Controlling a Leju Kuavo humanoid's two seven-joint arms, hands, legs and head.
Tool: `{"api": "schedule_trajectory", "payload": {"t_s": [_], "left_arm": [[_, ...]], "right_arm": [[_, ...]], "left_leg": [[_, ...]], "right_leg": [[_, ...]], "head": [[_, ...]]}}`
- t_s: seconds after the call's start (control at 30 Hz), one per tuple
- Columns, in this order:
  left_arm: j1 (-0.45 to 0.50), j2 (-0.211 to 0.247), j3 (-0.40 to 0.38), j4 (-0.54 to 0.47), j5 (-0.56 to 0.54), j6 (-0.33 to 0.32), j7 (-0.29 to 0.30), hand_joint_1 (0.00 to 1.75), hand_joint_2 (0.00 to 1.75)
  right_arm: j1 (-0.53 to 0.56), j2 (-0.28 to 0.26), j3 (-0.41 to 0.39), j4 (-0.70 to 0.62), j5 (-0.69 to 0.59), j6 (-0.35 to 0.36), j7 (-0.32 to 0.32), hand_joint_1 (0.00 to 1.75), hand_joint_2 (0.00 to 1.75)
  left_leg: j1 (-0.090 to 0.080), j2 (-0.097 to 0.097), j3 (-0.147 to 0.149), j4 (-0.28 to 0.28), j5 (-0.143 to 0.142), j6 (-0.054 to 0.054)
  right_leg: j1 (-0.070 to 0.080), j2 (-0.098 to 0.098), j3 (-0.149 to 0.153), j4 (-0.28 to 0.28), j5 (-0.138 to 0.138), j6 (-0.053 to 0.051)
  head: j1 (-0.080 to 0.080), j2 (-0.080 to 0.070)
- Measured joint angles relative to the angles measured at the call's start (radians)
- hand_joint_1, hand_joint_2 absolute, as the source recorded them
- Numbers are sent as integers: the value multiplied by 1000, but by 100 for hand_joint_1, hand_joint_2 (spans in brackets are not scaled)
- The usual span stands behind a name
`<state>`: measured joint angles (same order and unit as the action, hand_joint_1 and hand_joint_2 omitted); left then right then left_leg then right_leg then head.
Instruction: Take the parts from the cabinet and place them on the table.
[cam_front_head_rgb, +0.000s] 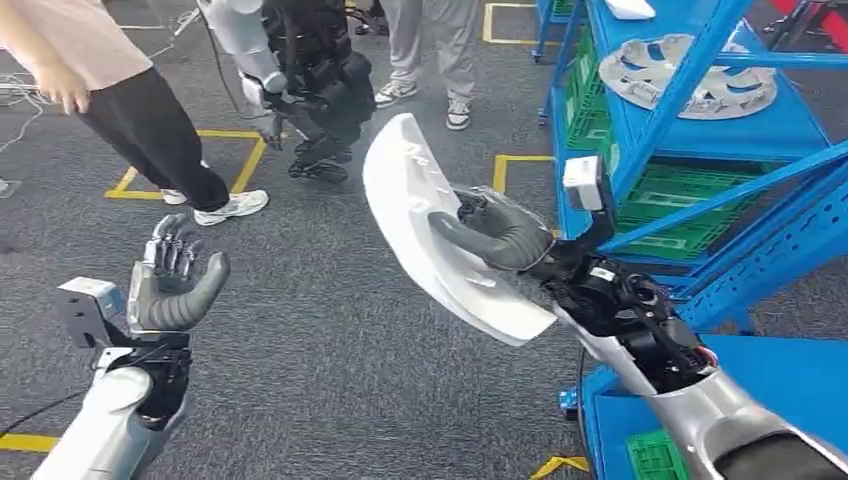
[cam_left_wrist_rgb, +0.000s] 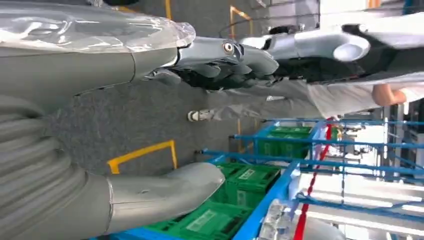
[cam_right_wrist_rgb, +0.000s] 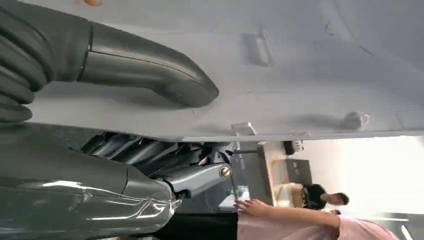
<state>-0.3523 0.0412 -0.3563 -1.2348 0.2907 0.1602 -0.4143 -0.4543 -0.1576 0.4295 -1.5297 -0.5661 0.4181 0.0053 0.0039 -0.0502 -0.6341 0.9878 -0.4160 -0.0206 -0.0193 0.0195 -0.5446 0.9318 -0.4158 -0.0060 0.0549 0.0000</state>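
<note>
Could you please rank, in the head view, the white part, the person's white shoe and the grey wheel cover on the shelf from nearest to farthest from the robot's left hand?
From the left hand:
1. Person's white shoe, just ahead on the floor.
2. White part, across in the right hand.
3. Grey wheel cover, far right on the blue shelf.

A person (cam_front_head_rgb: 110, 90) stands near green crates (cam_front_head_rgb: 690, 205).

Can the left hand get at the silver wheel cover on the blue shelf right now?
Probably not. The left hand is open over the floor, while the wheel cover lies across the right arm and its held white part.
</note>
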Motion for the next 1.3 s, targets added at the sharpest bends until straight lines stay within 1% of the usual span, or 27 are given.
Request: {"api": "schedule_trajectory", "payload": {"t_s": [0.07,0.13,0.17,0.23,0.27,0.3,0.33,0.43,0.47,0.5,0.53,0.6,0.63,0.67,0.73,0.77,0.8,0.83,0.93,0.97,1.03,1.1,1.13,1.17,1.2,1.27,1.3], "left_arm": [[-1,0,0,0,0,0,0,0,175],[3,-1,0,3,0,0,0,0,175],[3,-1,0,6,2,-3,0,0,175],[-3,0,0,10,3,-4,0,0,175],[-6,-1,0,12,3,-4,-2,0,175],[-12,-1,-1,14,4,-4,-4,0,175],[-17,-2,-1,15,6,-4,-6,0,175],[-15,-1,-1,19,11,-2,-9,0,175],[-15,-2,-2,19,11,-2,-10,0,175],[-18,-2,-2,19,11,-2,-12,0,175],[-19,-3,-2,20,12,-2,-12,0,175],[-17,-5,-4,23,13,-2,-12,0,175],[-15,-6,-4,26,13,-2,-12,0,175],[-14,-6,-4,28,14,-2,-12,0,175],[-14,-6,-5,32,14,-2,-12,0,175],[-14,-7,-4,32,15,-2,-12,0,175],[-14,-8,-5,33,15,-2,-13,0,175],[-15,-8,-5,34,15,-2,-14,0,175],[-10,-8,-5,38,15,-2,-17,0,175],[-10,-7,-5,39,15,-2,-17,0,175],[-14,-6,-5,39,16,-3,-19,0,175],[-12,-7,-5,41,17,-3,-20,0,175],[-9,-7,-5,43,17,-4,-20,0,175],[-7,-6,-5,45,17,-4,-20,0,175],[-6,-6,-5,47,17,-4,-20,0,175],[-8,-6,-5,47,17,-4,-20,0,175],[-10,-6,-5,47,16,-4,-20,0,175]], "right_arm": [[1,0,1,1,0,0,1,175,175],[1,0,2,6,0,-2,1,175,175],[2,0,2,7,0,-5,2,175,175],[2,0,2,9,0,-10,0,175,175],[2,0,1,10,1,-10,-3,175,175],[2,0,0,10,4,-7,-7,175,175],[3,0,-1,10,9,-4,-11,175,175],[4,0,0,14,13,2,-14,175,175],[4,0,-1,15,13,3,-14,175,175],[4,0,-2,16,14,3,-14,175,175],[3,0,-2,18,12,3,-15,175,175],[7,0,-2,24,12,3,-15,175,175],[10,0,0,27,12,3,-15,175,175],[12,0,-1,29,12,3,-15,175,175],[12,0,-2,33,12,1,-16,175,175],[11,0,-2,33,12,1,-17,175,175],[11,0,-2,34,12,1,-18,175,175],[12,0,-2,35,12,-2,-18,175,175],[15,0,0,36,13,-3,-18,175,175],[15,0,0,36,13,-3,-19,175,175],[16,0,-1,36,12,-5,-18,175,175],[20,0,0,37,13,-5,-17,175,175],[21,0,0,37,12,-5,-18,175,175],[23,0,1,37,13,-5,-17,175,175],[23,0,1,37,12,-5,-16,175,175],[22,0,1,37,12,-6,-15,175,175],[20,0,1,37,12,-6,-15,175,175]], "left_leg": [[6,31,-79,162,-75,-11],[9,36,-139,278,-106,-21],[12,39,-134,265,-88,-24],[16,54,-54,113,-11,-26],[16,77,-5,24,22,-26],[13,121,27,-36,25,-22],[6,111,26,-42,27,-9],[3,81,23,-39,24,13],[10,72,29,-46,28,22],[10,66,30,-46,28,24],[10,59,30,-45,27,31],[8,40,31,-45,27,35],[7,29,31,-45,26,35],[7,18,32,-44,26,35],[7,-6,35,-43,25,34],[8,-17,38,-42,24,32],[10,-25,37,-42,22,29],[4,-35,31,-37,22,24],[14,-59,21,-44,33,5],[10,-65,19,-41,29,1],[6,16,-17,39,-25,-8],[10,34,-97,201,-89,-15],[11,36,-131,265,-106,-18],[13,38,-142,280,-99,-21],[15,41,-126,243,-70,-22],[16,61,-38,72,12,-22],[14,98,9,-14,38,-19]], "right_leg": [[3,-22,-1,0,0,-6],[3,-44,-2,0,-1,-7],[2,-54,-2,0,-2,-6],[0,-72,-2,3,-5,-1],[-1,-80,-1,6,-8,4],[6,-85,-2,10,-11,10],[11,-92,-5,15,-16,17],[9,-116,3,13,-21,34],[2,-106,-2,19,-32,42],[0,-66,-14,51,-56,44],[-1,-43,-42,119,-94,44],[1,-25,-129,299,-164,47],[1,-24,-158,351,-172,47],[1,-24,-163,351,-155,46],[0,-20,-113,225,-69,39],[0,-5,-74,134,-20,34],[-1,38,-48,58,3,28],[-3,48,-35,40,-1,27],[5,28,-21,30,-9,22],[-10,14,-13,16,-3,13],[-3,-5,-9,11,0,0],[2,-24,-8,11,-2,-4],[2,-35,-9,11,-3,-4],[2,-45,-9,11,-3,-4],[1,-53,-8,11,-4,-3],[-1,-70,-7,14,-8,3],[1,-77,-6,18,-12,9]], "head": [[-16,0],[-22,0],[-27,0],[-32,0],[-33,0],[-38,0],[-42,0],[-26,0],[-25,0],[-20,0],[-14,0],[2,0],[3,0],[3,0],[12,0],[15,0],[17,0],[15,0],[14,0],[10,0],[-10,0],[-17,0],[-20,0],[-24,0],[-27,0],[-31,0],[-34,0]]}}
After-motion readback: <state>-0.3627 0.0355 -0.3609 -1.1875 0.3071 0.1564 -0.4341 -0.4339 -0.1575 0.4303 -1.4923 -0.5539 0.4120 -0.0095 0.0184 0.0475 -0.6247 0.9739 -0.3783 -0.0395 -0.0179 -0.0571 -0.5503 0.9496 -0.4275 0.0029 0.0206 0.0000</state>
